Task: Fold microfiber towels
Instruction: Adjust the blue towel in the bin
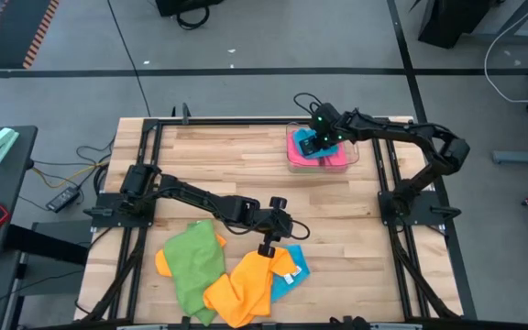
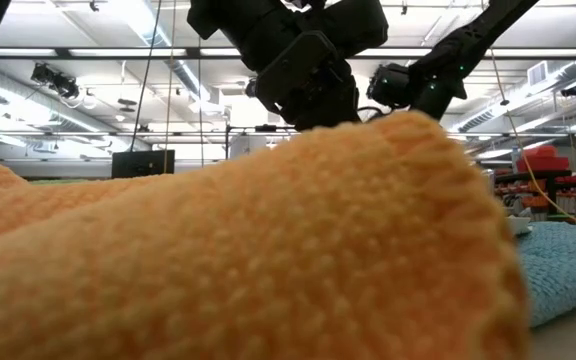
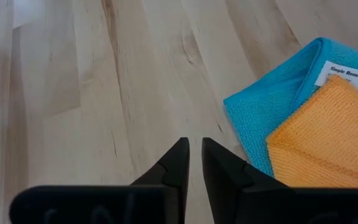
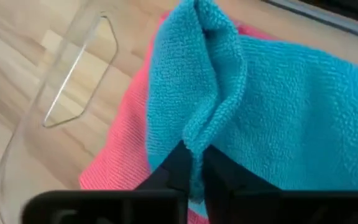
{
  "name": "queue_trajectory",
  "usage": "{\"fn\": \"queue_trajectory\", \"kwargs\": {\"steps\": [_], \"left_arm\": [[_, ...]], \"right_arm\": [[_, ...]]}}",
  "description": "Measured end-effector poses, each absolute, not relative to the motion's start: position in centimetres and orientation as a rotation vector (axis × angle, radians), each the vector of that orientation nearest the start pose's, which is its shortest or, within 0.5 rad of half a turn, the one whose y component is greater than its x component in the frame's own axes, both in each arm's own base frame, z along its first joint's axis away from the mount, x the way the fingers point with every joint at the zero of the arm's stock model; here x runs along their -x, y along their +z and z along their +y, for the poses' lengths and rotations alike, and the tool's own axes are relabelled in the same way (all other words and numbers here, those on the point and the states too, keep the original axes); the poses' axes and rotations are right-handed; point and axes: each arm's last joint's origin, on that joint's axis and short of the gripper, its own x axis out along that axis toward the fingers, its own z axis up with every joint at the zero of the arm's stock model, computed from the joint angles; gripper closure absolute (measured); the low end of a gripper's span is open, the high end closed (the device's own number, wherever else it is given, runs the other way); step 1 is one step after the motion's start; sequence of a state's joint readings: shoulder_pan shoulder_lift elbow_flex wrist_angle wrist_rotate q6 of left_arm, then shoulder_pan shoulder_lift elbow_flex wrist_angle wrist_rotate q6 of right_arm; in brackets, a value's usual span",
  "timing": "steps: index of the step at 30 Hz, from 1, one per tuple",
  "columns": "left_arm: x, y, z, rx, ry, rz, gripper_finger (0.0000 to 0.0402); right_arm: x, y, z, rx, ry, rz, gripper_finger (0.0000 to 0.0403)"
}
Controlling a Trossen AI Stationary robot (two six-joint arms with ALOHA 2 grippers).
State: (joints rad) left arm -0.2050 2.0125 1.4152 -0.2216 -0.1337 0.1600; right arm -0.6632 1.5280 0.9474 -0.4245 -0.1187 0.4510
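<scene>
Roughly, status as it reads from the views:

Right pincer [image 4: 191, 163]: over the clear tray [image 1: 351, 158] at the far right of the tabletop [image 1: 227, 165]; fingers pinched together on a raised ridge of the blue towel in the tray [image 4: 278, 106].
Tray contents: that blue towel lies on top of a pink towel [image 4: 126, 137]; pink shows along the edge beneath it. Whether either is neatly folded, cannot tell from here.
Left pincer [image 3: 194, 163]: low over bare wood at the near middle of the tabletop, just beside the loose pile; fingers drawn almost together with only a sliver of gap, nothing between them.
Loose pile, near edge: green towel [image 1: 193, 266] crumpled on the left with a bit of orange cloth showing under it; orange towel [image 1: 246, 284] bunched in the middle; second blue towel [image 3: 260, 112] partly under the orange one, white label showing.
Low view: blocked by orange cloth right against the lens; both arms only partly visible above it.
Done, by my read: two towels sit in the tray, so part of the batch looks handled.
Left, by my read: green, orange and the second blue towel are unfolded and untidy, so most of the work remains.
Current step, guess: right arm is lifting or adjusting the tray's blue towel; which one, cannot tell.
</scene>
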Motion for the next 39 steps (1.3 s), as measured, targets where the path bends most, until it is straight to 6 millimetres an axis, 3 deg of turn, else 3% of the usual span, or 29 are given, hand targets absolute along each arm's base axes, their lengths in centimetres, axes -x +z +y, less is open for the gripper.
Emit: {"fn": "queue_trajectory", "kwargs": {"steps": [11,20,25,33,39], "left_arm": [[-42.5,18.2,-8.4,-0.298,-0.136,0.832,0.0341],[-40.9,18.7,-8.1,-0.322,-0.146,1.005,0.0348],[-40.6,19.4,-7.7,-0.292,-0.125,1.015,0.0343],[-39.4,17.4,-7.3,-0.247,-0.092,1.100,0.0344],[-39.4,17.2,-7.2,-0.238,-0.084,1.098,0.0348]], "right_arm": [[-24.3,23.0,-18.0,-0.770,-0.588,0.673,0.0394],[-25.8,23.7,-16.9,-0.742,-0.497,0.607,0.0395],[-26.2,24.0,-16.7,-0.730,-0.476,0.574,0.0395],[-27.2,24.8,-16.3,-0.729,-0.422,0.476,0.0395],[-27.9,25.4,-15.9,-0.727,-0.383,0.407,0.0395]]}}
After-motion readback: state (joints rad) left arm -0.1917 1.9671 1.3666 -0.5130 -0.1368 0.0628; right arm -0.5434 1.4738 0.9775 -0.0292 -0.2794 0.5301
